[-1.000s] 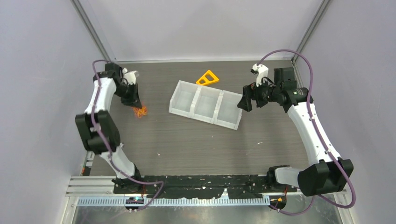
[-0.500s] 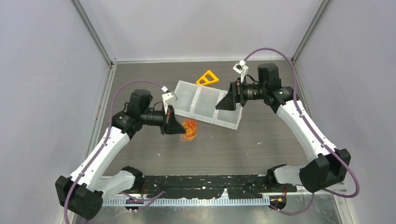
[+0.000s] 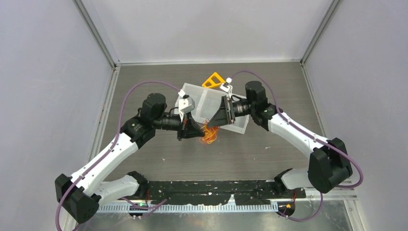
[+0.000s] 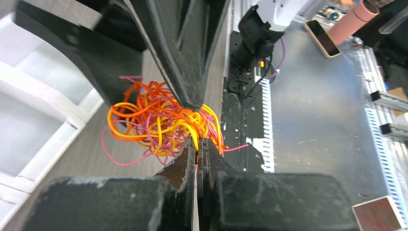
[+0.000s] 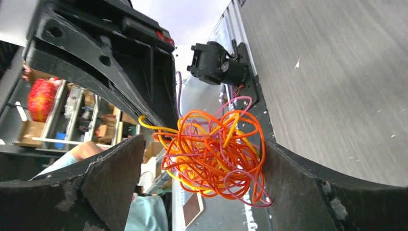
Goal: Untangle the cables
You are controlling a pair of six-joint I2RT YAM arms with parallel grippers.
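Observation:
A tangled ball of orange, yellow and pink cables [image 3: 209,134] hangs above the table's middle. My left gripper [image 3: 198,134] is shut on strands of the tangle [image 4: 161,120], fingertips pinched together [image 4: 197,140]. My right gripper [image 3: 215,121] faces it from the right, open, its two fingers standing either side of the ball [image 5: 216,149]. The right finger [image 5: 298,187] touches the ball's loops; the left finger [image 5: 103,178] is apart from it.
A clear three-compartment tray [image 3: 235,126] lies just behind the grippers, partly covered by them. An orange triangular piece [image 3: 214,80] lies behind the tray. The black base rail [image 3: 207,188] runs along the near edge.
My left gripper carried the tangle from the far left to the table's middle. My right gripper swung left from the right side and now brackets the ball.

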